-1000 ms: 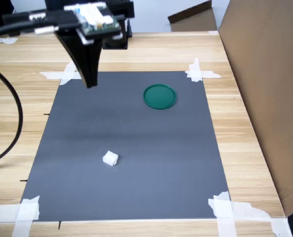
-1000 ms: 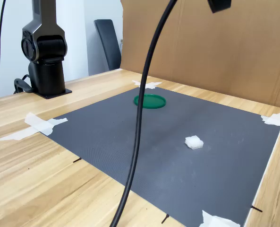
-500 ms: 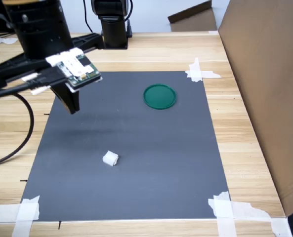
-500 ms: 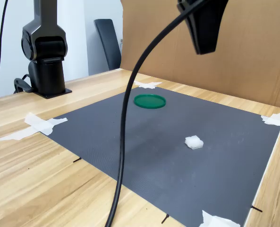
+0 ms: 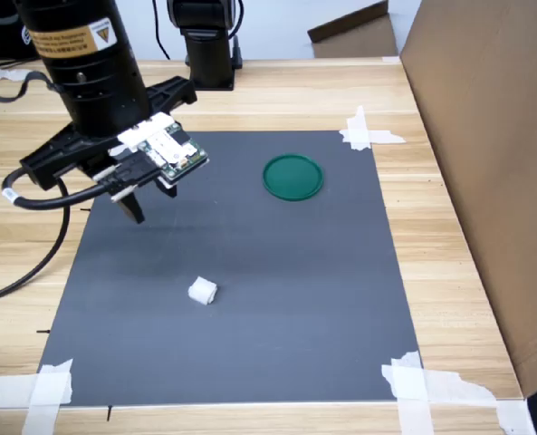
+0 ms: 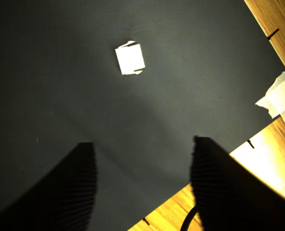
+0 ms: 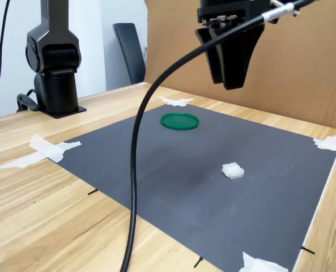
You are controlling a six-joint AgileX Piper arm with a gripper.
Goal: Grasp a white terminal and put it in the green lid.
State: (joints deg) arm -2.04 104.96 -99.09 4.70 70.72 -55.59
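Your gripper hangs fingers-down above the dark mat, jaws spread, holding nothing. The white terminal sits around 5 o'clock of it in the first exterior view; green lid near 3 o'clock. Wooden desk, cardboard wall behind.

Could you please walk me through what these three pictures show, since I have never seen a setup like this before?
It is one robot arm with a two-fingered gripper, working over a dark grey mat taped onto a wooden table. Two pictures come from fixed cameras beside the table: the first exterior view looks down from above, the second exterior view looks low across the mat. The third is a camera on the arm's wrist, looking down past its two dark fingers.

Two loose things lie on the mat: a small white terminal, and a flat round green lid well apart from it. White tape strips hold the mat's corners. A brown cardboard wall stands along one side.

The gripper hangs above the mat, fingers apart, holding nothing. The terminal lies untouched and the lid is empty.
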